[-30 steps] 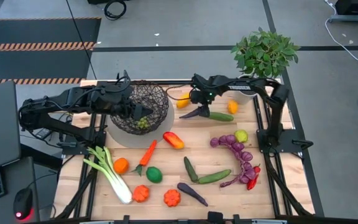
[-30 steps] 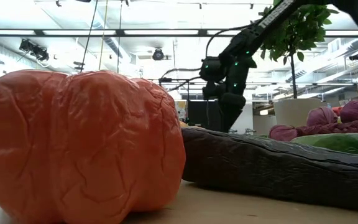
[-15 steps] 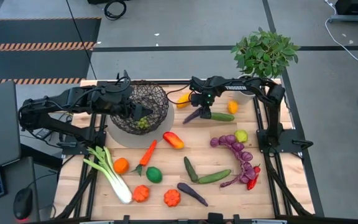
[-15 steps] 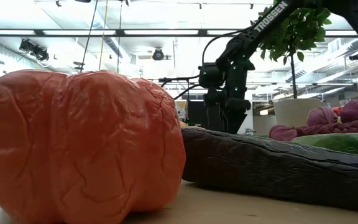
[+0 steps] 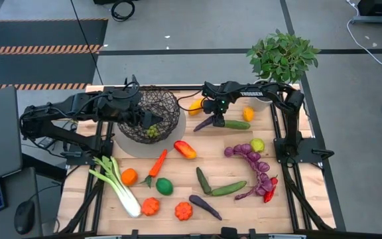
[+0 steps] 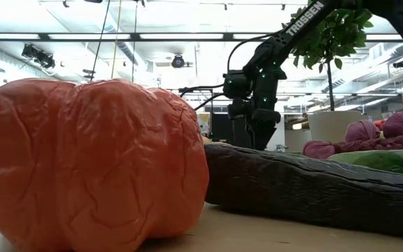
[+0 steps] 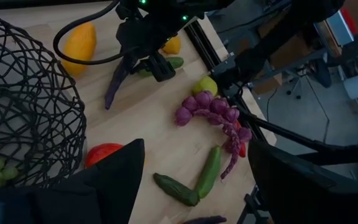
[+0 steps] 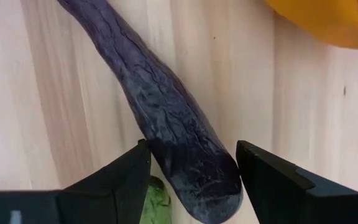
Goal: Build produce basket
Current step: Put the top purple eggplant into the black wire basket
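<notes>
Near the table's [image 5: 244, 159] far edge, the right gripper [image 8: 191, 163] brackets one end of a purple aubergine [image 8: 160, 118], fingers either side, not clearly clamped. The left gripper [image 5: 152, 121] hangs spread at the basket [image 5: 152, 114] by the far-left corner, holding nothing.

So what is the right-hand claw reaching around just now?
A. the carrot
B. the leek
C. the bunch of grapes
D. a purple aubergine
D: in the right wrist view the right gripper has its fingers on either side of the purple aubergine, which lies on the table.
</notes>
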Robot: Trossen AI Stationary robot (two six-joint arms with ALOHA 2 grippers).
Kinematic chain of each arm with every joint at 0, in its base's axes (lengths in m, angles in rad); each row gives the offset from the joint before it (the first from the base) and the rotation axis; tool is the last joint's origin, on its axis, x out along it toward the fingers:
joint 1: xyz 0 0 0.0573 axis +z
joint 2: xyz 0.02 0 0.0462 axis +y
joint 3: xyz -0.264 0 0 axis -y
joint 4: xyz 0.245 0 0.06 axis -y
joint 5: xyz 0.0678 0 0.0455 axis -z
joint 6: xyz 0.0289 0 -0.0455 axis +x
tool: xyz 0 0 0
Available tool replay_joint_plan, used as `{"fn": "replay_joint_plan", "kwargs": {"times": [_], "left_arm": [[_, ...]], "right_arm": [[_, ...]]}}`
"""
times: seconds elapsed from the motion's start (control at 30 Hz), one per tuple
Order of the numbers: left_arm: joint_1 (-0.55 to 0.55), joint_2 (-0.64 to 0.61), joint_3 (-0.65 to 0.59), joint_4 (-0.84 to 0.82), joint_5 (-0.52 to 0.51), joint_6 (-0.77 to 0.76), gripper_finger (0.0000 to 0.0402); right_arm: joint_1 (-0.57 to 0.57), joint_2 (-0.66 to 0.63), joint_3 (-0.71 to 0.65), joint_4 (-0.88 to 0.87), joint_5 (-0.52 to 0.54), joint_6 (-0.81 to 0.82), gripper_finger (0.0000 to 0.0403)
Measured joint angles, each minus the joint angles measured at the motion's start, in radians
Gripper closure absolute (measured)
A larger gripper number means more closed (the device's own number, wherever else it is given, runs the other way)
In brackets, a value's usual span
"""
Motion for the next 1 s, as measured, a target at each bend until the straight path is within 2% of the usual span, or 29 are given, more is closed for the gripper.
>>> {"fn": "replay_joint_plan", "kwargs": {"times": [0.5,0.63,0.87,1.0], "left_arm": [[0.0,0.0,0.0,0.0,-0.002,0.015,0.0109],[0.0,0.0,0.0,0.0,-0.001,0.015,0.0109],[0.0,0.0,0.0,0.0,-0.001,0.015,0.0108],[0.0,0.0,0.0,0.0,-0.001,0.015,0.0108]], "right_arm": [[0.022,-0.002,-0.068,0.029,0.004,0.116,0.0169],[0.038,-0.002,-0.068,0.057,-0.02,0.15,0.0195],[0.065,-0.002,-0.068,0.058,-0.02,0.15,0.0267],[0.084,-0.002,-0.068,0.058,-0.019,0.15,0.0275]]}}
